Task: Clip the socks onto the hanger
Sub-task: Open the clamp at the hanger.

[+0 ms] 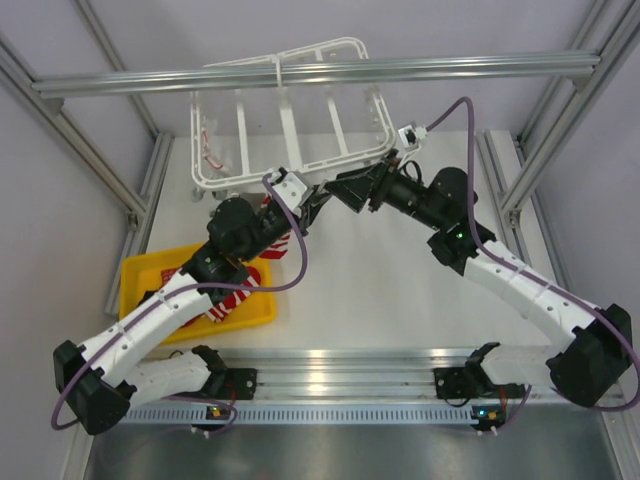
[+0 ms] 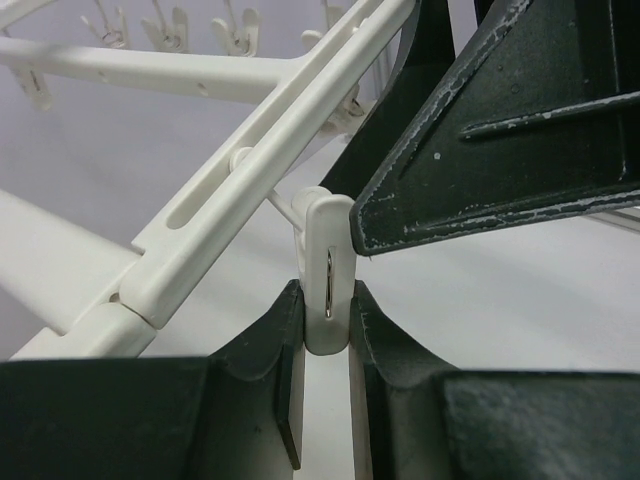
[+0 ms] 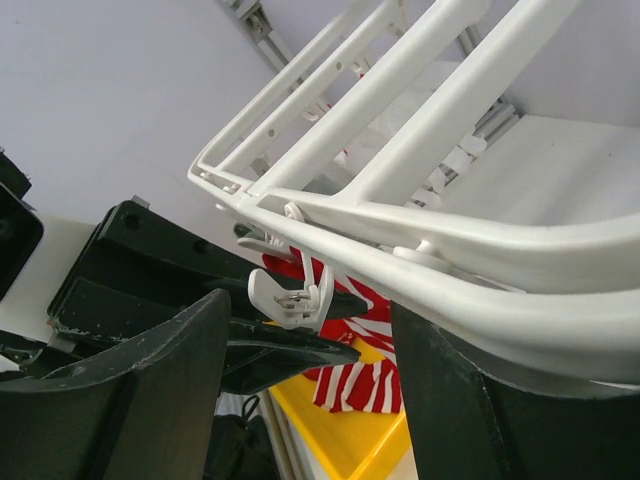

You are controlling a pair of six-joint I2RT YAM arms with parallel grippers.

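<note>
Prob. at clip-prep step: pinching one dangling clip (image 2: 326,240) just under hanger (image 2: 290,110) near rim w/ left gripper (image 2: 326,325), jaws nearly closed, pressing on clip's sides. No sock in it, as far as visible. Right gripper (image 3: 308,335) spread wide just under same hanger rim, gripping nothing, w/ clip dangling btwn fingers, no contact. Maybe brushing rim w/ one finger, can't tell. One sock hanging from hanger close by left gripper, others lying off hanger's near-left corner in yellow tray (image 3: 345,440). Next, likely: pinch clip w/ right gripper, fetch a sock w/ left, feed its edge into clip mouth, then ease the squeeze. Can't tell if clip mouth open enough yet.
</note>
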